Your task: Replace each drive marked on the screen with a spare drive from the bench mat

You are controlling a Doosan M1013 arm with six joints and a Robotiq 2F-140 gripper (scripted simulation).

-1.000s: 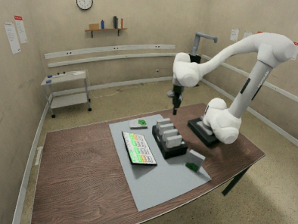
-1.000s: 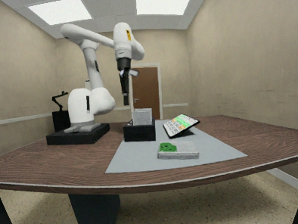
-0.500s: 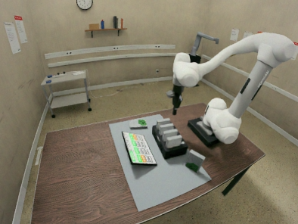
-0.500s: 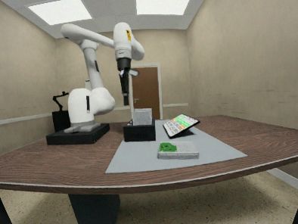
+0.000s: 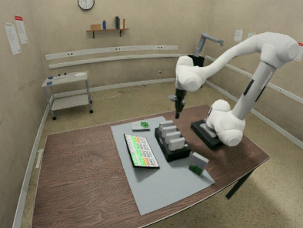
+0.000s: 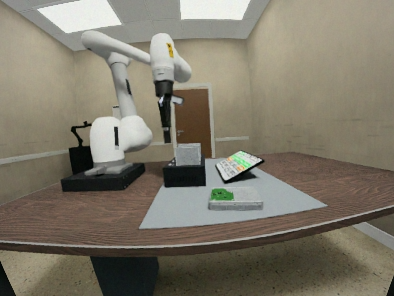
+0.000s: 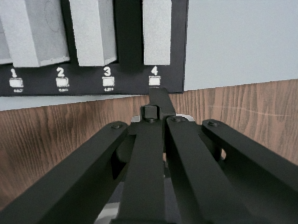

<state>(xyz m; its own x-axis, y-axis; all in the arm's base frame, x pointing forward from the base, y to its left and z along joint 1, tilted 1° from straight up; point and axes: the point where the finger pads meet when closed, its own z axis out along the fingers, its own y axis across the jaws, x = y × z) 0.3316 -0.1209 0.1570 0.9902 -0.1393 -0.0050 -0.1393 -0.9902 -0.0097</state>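
While the claw (image 5: 177,115) (image 6: 167,135) (image 7: 157,101) is hovering, pressed together, past the mat's edge | dock (image 5: 179,154) (image 6: 185,176) (image 7: 132,80) is sitting near the mat (image 5: 169,192) (image 6: 175,210) (image 7: 235,45) edge

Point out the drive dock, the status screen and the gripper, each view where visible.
drive dock (image 5: 178,155) (image 6: 185,176) (image 7: 131,86): top, exterior, wrist; black housing
status screen (image 5: 141,151) (image 6: 239,164): top, exterior; display face
gripper (image 5: 177,115) (image 6: 167,141) (image 7: 157,101): top, exterior, wrist; fingertips

Four docked drives (image 5: 177,143) (image 6: 188,154) (image 7: 157,32), two loose drives (image 5: 200,160) (image 6: 245,198), one dock (image 5: 178,155) (image 6: 185,176) (image 7: 131,86), one screen (image 5: 141,152) (image 6: 237,166).
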